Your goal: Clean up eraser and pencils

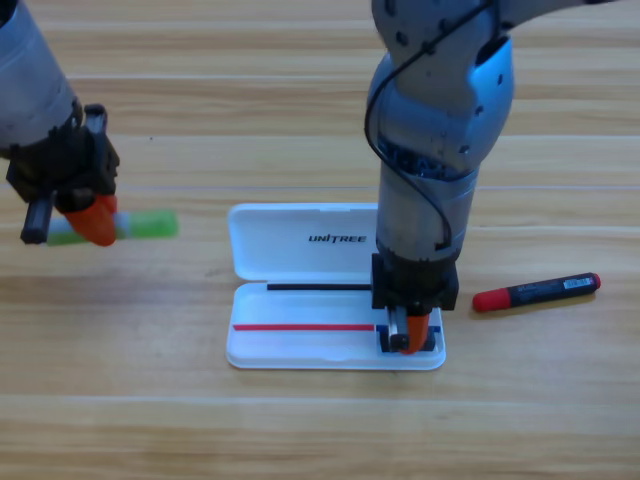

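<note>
Left gripper (95,222) near counter's (300,430) left edge, jaws clamped on green marker (150,224). Right gripper (412,335) down in white case's (300,240) right end, jaws closed. Red marker lay right of case, untouched. Risk: rising gripper could drag the case. Anything beneath those jaws hidden.
</note>
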Controlling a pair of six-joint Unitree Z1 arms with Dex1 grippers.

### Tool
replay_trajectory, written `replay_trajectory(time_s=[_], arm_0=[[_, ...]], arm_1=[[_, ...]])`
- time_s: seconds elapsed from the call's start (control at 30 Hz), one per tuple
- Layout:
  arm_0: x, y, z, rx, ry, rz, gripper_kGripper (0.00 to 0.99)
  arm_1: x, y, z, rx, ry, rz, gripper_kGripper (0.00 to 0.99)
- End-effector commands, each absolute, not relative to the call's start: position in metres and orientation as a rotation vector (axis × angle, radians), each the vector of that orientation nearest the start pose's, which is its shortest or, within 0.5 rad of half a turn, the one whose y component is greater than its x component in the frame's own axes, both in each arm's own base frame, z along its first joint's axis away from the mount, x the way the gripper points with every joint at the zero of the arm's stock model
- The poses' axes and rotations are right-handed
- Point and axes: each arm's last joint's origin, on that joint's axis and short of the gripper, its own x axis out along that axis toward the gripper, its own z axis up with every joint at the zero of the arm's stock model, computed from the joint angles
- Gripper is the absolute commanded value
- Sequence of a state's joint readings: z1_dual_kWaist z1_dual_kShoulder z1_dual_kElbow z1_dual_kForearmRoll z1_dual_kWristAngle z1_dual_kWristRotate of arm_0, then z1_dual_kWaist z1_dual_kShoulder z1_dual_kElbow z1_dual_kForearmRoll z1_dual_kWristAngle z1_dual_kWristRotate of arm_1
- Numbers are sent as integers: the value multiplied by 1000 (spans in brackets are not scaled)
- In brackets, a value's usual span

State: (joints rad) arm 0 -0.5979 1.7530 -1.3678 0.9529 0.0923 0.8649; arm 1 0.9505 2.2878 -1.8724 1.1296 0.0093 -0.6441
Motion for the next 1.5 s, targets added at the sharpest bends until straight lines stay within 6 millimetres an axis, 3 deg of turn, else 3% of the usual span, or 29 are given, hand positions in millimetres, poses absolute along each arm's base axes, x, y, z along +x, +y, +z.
replay_trajectory(time_s=[0.03,0.4,0.5,0.57,0.6,0.8,1.0,1.13,1.3,1.5], arm_0=[[256,-175,308,1175,1040,-986,0],[256,-177,303,1175,1057,-992,0],[256,-177,303,1175,1060,-993,0],[256,-178,302,1176,1062,-994,0],[257,-178,302,1176,1063,-994,0],[258,-178,299,1177,1069,-996,0],[257,-183,299,1173,1062,-1008,0],[254,-197,301,1180,1037,-1031,0],[247,-226,300,1203,998,-1090,0],[239,-267,288,1236,973,-1178,0]], arm_1=[[272,371,187,-1242,1234,1215,0],[278,365,188,-1234,1240,1195,2],[278,361,194,-1234,1230,1185,472],[276,356,209,-1232,1203,1171,752],[274,352,218,-1226,1188,1169,824],[256,321,277,-1165,1092,1175,862],[235,282,300,-1172,1081,1185,874],[237,256,287,-1211,1145,1188,874],[264,228,250,-1242,1160,1145,874],[297,217,214,-1287,1152,1124,874]])
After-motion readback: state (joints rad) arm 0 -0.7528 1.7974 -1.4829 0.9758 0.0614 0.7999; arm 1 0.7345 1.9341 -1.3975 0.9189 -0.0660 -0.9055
